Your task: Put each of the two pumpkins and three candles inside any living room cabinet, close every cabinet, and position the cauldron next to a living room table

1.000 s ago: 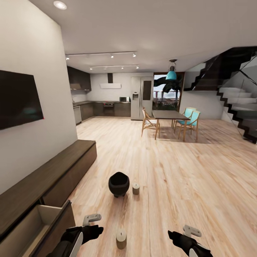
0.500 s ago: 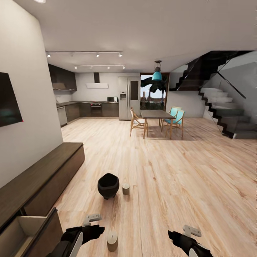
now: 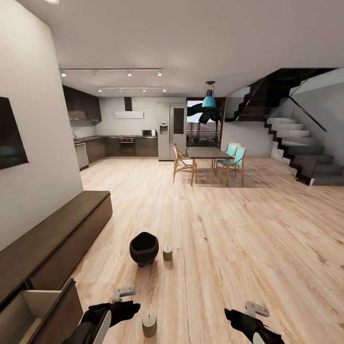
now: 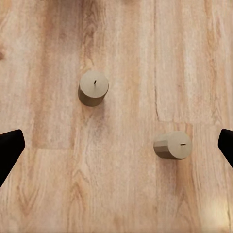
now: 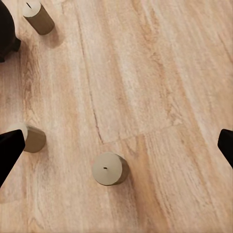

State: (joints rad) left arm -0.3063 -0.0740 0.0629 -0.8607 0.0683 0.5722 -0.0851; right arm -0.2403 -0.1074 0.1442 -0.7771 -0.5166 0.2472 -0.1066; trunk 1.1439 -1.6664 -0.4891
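The black cauldron [image 3: 144, 248] stands on the wood floor, with a beige candle [image 3: 167, 252] just to its right. Another candle [image 3: 149, 323] stands close in front of me, between my arms. The dark brown cabinet [image 3: 62, 229] runs along the left wall, its near drawer [image 3: 43, 306] pulled open and showing a pale interior. My left gripper [image 3: 125, 298] is open over two candles [image 4: 93, 88] [image 4: 173, 144]. My right gripper [image 3: 248, 310] is open above three candles [image 5: 38, 17] [image 5: 30, 137] [image 5: 110, 169], next to the cauldron [image 5: 6, 34]. The pumpkins and the living-room table are out of view.
A TV [image 3: 9, 134] hangs on the left wall above the cabinet. Far back are a dining table with chairs [image 3: 210, 157], a kitchen with a fridge [image 3: 172, 131] and a staircase [image 3: 301, 148] at right. Open wood floor stretches ahead and to the right.
The whole picture has shifted left, so the camera has turned right. Cauldron, candles and cabinet keep their places on the floor. Both grippers hold the same pose.
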